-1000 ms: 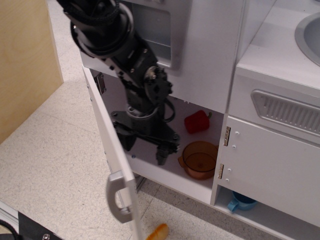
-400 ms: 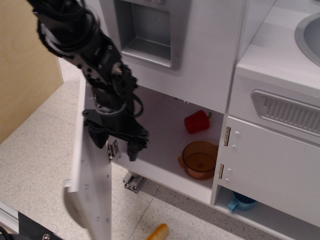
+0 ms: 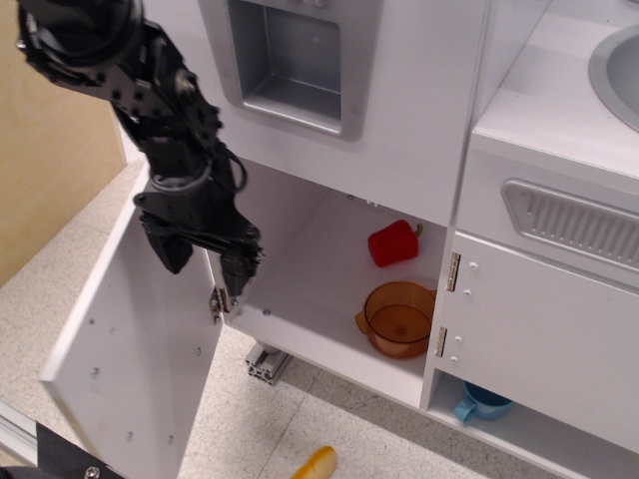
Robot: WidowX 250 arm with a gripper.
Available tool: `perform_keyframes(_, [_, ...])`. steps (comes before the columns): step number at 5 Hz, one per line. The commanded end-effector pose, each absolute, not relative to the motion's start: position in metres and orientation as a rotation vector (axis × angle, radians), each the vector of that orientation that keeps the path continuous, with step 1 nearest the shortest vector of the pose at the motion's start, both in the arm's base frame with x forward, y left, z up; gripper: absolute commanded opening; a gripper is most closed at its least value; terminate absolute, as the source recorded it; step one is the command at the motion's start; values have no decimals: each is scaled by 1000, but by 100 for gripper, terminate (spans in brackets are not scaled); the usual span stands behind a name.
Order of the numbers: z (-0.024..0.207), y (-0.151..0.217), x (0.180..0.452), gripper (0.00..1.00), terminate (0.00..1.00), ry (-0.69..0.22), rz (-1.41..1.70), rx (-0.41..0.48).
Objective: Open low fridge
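In the single camera view, the low fridge [image 3: 329,289] stands open at the bottom left of the white toy kitchen, its door [image 3: 135,349] swung wide to the left so that the plain inner face shows. The black gripper [image 3: 205,271] hangs at the hinge edge of that door, its two fingers spread apart and holding nothing; whether a finger touches the door is hard to tell. Inside the compartment lie a red pepper [image 3: 392,242] and, just in front of it, an orange bowl [image 3: 398,317].
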State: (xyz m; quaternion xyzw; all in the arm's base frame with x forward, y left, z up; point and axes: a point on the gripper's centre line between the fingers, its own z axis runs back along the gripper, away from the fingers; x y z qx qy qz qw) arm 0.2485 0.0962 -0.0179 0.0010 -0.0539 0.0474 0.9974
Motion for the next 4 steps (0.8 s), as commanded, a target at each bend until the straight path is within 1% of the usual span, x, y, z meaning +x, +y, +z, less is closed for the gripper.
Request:
perform_keyframes(1, [20,141,260,100,0,-178,11,-43])
perform_keyframes(3, [20,141,260,100,0,-178,11,-43])
perform_keyframes(4, [20,141,260,100,100,-178,11,-43])
